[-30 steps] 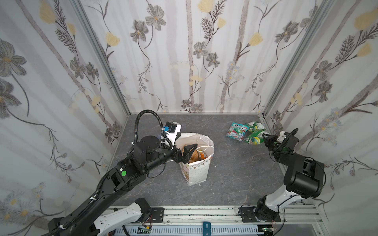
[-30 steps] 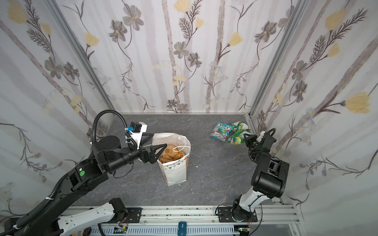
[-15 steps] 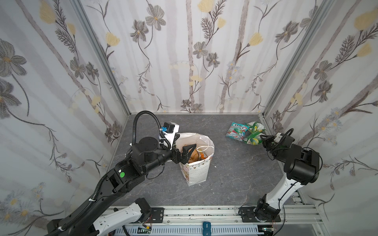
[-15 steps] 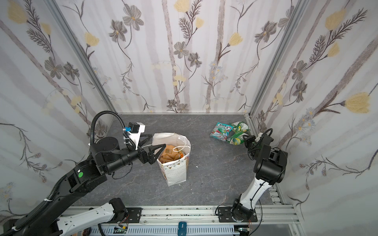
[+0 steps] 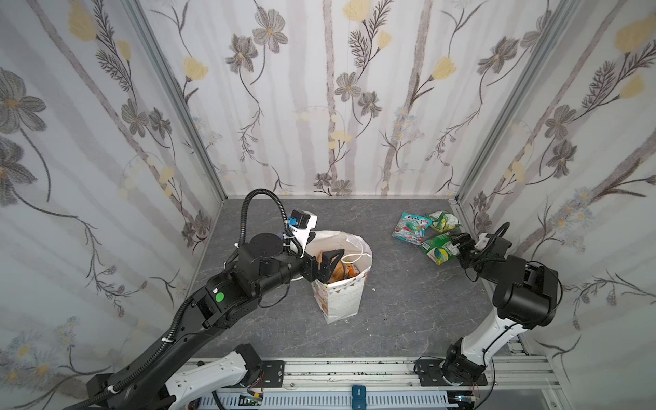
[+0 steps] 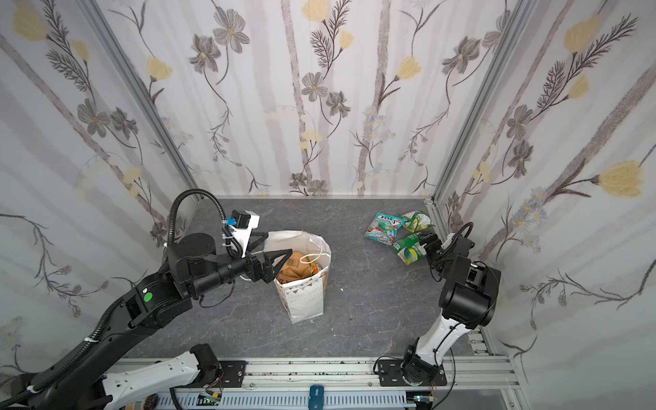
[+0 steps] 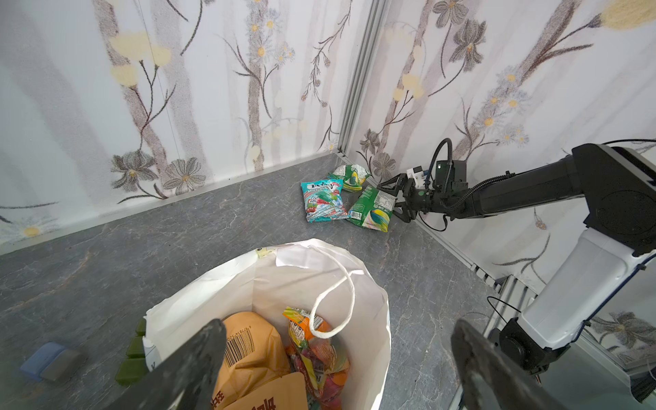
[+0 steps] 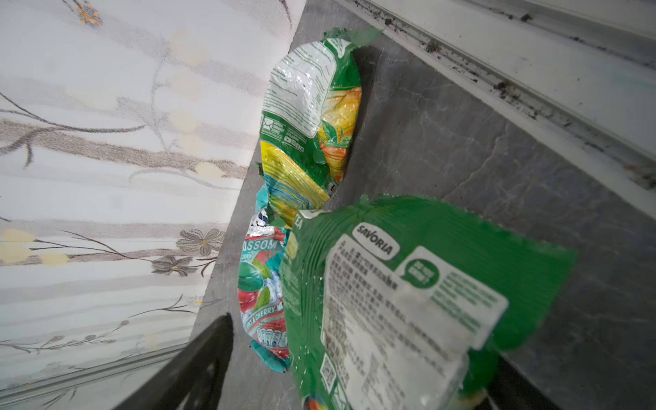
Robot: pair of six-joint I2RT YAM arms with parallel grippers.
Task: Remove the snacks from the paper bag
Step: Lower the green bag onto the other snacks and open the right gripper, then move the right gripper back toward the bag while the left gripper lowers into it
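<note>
left gripper (image 5: 324,264): jaws spread wide with nothing between them, parked over the open mouth of the paper bag (image 5: 342,300), coming in from its left side
paper bag: standing upright around the middle of the table (image 5: 408,312), top gaping open, one white cord handle (image 7: 349,294) flopped down inside
inside the bag: a tan-brown packet (image 7: 248,349) with its barcode showing and an orange packet (image 7: 312,355) squashed right beside it under the handle, both well below the rim
beside the bag: a few dark green blocks (image 7: 132,369) tucked against the bag's outside and a blue block (image 7: 42,356) a bit further off. only the left wrist view catches these
out on the table: three packets bunched in the far right corner. teal packet (image 5: 410,227) is leftmost, a green packet (image 5: 442,220) sits just beside it by the back wall, and a second green packet (image 5: 438,248) lies label side up, touching the teal one
right gripper (image 5: 459,246): jaws spread, one finger on either side of that second green packet's edge, not squeezing it as far as i can tell
</note>
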